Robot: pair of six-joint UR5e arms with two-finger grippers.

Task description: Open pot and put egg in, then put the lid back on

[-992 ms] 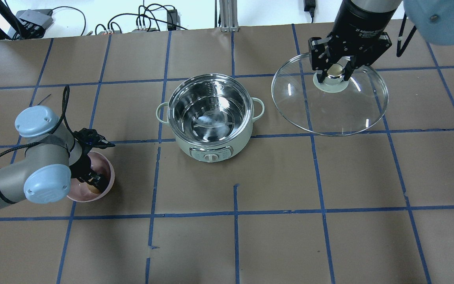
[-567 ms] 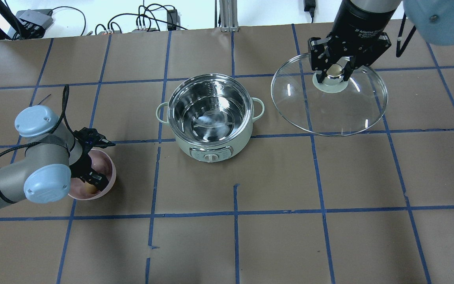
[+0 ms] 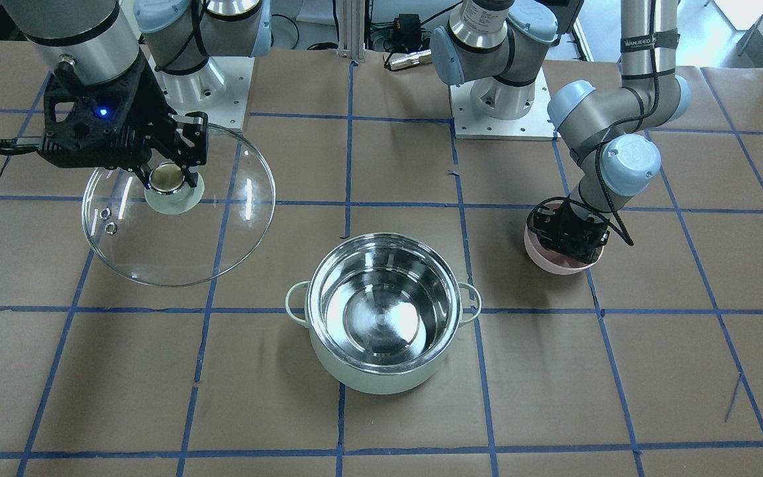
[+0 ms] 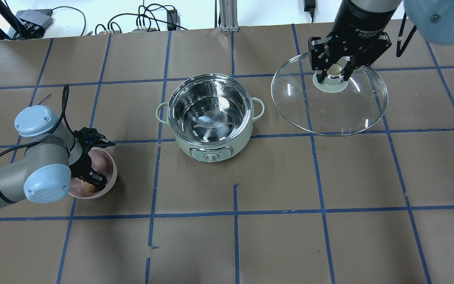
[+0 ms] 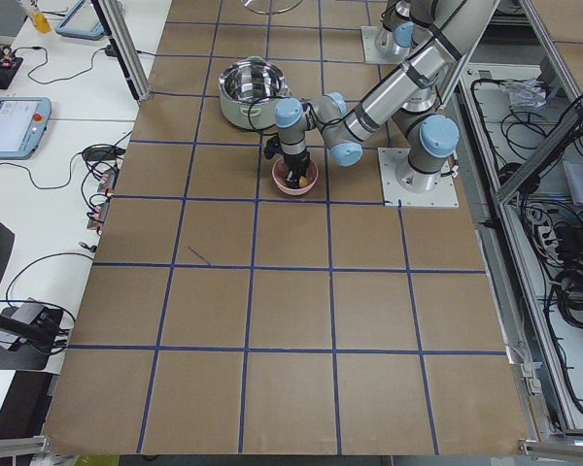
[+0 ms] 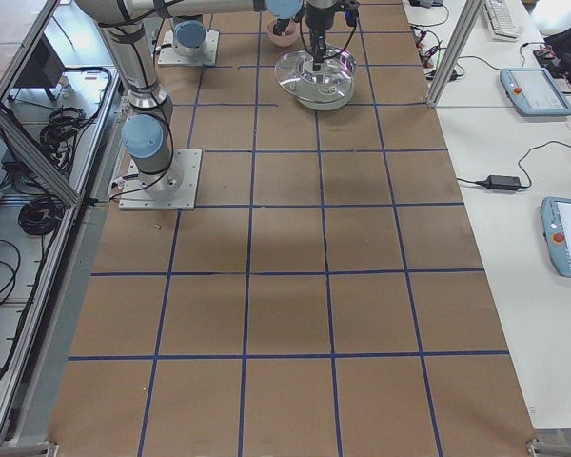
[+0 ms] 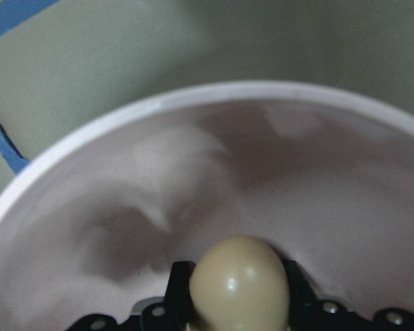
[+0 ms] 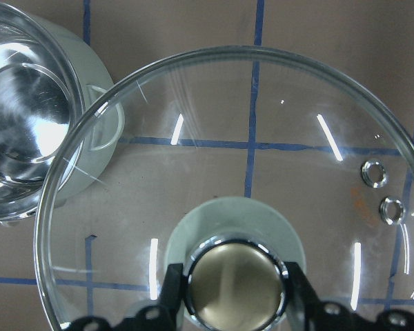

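Observation:
The mint-green pot (image 4: 185, 142) stands open at the table's middle, its steel inside bare; it also shows in the front view (image 3: 381, 379). My right gripper (image 4: 334, 72) is shut on the brassy knob (image 8: 236, 289) of the glass lid (image 4: 329, 108) and holds the lid off to the pot's right. My left gripper (image 7: 239, 293) reaches down into a pink bowl (image 4: 111, 173), and its fingers are shut on the tan egg (image 7: 239, 279). The egg (image 4: 89, 188) sits low inside the bowl.
The pink bowl (image 3: 554, 260) stands left of the pot, about one grid square away. Brown paper with blue tape lines covers the table (image 4: 235, 236). Cables and boxes (image 4: 34, 19) lie past the far edge. Both arm bases (image 3: 501, 99) are bolted at the robot's side.
The left gripper has closed on the egg inside the pink bowl, and the bowl has slid a little toward the pot. The right gripper and the lid have not moved.

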